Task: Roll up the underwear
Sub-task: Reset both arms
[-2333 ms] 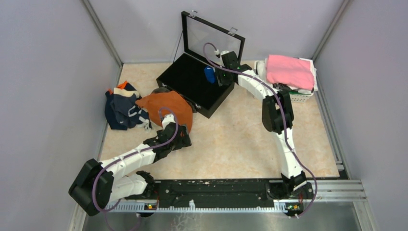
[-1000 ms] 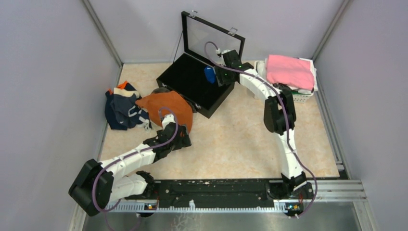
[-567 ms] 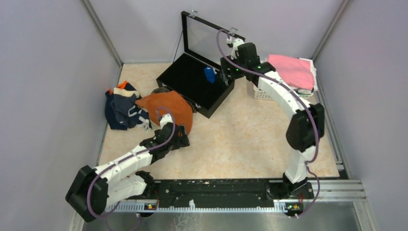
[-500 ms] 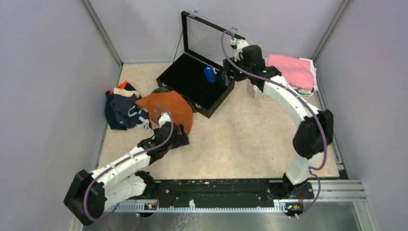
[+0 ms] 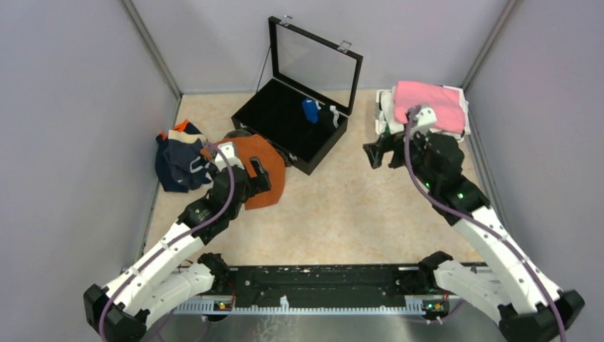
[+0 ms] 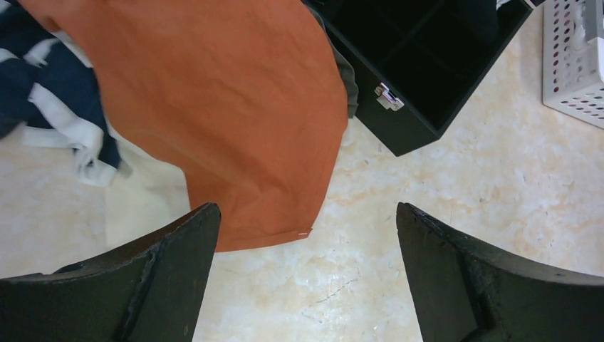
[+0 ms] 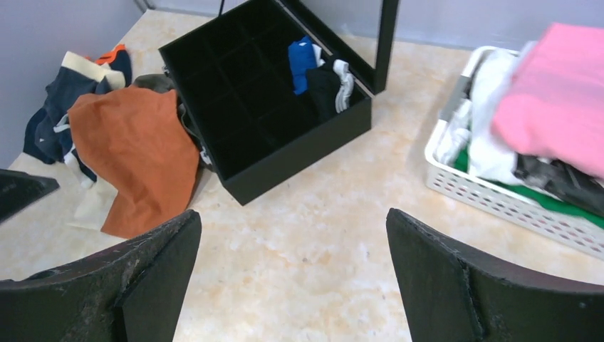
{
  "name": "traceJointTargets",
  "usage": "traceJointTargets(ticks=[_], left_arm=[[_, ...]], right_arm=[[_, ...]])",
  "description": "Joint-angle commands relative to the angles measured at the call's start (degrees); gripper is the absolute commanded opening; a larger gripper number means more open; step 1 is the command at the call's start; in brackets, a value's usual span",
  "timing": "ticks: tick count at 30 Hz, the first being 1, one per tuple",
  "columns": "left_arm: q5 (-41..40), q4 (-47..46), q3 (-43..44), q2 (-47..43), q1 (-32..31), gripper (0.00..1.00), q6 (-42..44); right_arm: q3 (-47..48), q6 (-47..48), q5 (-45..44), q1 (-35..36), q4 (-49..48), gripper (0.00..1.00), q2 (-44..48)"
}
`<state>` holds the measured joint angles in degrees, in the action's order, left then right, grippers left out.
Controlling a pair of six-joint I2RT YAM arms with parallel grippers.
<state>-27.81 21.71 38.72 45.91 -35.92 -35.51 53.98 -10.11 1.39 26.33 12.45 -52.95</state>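
**Two rolled, orange pair up next**

We've got a blue roll [image 5: 309,109] and a black roll [image 5: 326,115] tucked into compartments at the lid end of the black box [image 5: 326,149], so we reckon we're between pieces. The rust-orange underwear [image 5: 262,165] lies spread flat on the table just left of the box, one side against the navy heap [image 5: 178,160]. Our left gripper [image 6: 306,214] hangs right above its near hem, jaws wide and holding nothing. The right gripper [image 7: 293,217] is spread wide and empty too, up over the table near the white basket [image 7: 498,196] and well apart from the orange pair. Next move probably calls for dropping the left fingers onto that near edge and pinching it to start the roll, with the right arm coming over to help
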Motion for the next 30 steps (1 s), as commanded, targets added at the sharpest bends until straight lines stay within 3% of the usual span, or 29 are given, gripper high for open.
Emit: traceJointTargets(ticks=[1,11,17,22,30], left_arm=[[-5.68,5.65,4.67,-2.77,0.29,0.99,3.63],[-5.55,8.55,7.50,-9.61,0.25,0.99,12.07],[-7.14,10.10,7.83,-11.25,0.20,0.99,11.06],[-8.00,10.85,5.25,-13.58,0.23,0.99,6.40],[-11.45,11.52,5.39,-14.35,0.23,0.99,7.28]], right_arm=[[-4.50,-0.90,-5.90,-0.39,4.02,0.99,11.21],[-17.19,-2.74,-20.39,-0.38,4.11,0.99,34.54],[-17.13,-2.30,-22.37,-0.39,7.00,0.99,35.94],[-19.39,-3.61,-17.31,-0.45,8.01,0.99,35.63],[-19.91,-4.04,-13.59,-0.34,9.83,0.99,33.88]])
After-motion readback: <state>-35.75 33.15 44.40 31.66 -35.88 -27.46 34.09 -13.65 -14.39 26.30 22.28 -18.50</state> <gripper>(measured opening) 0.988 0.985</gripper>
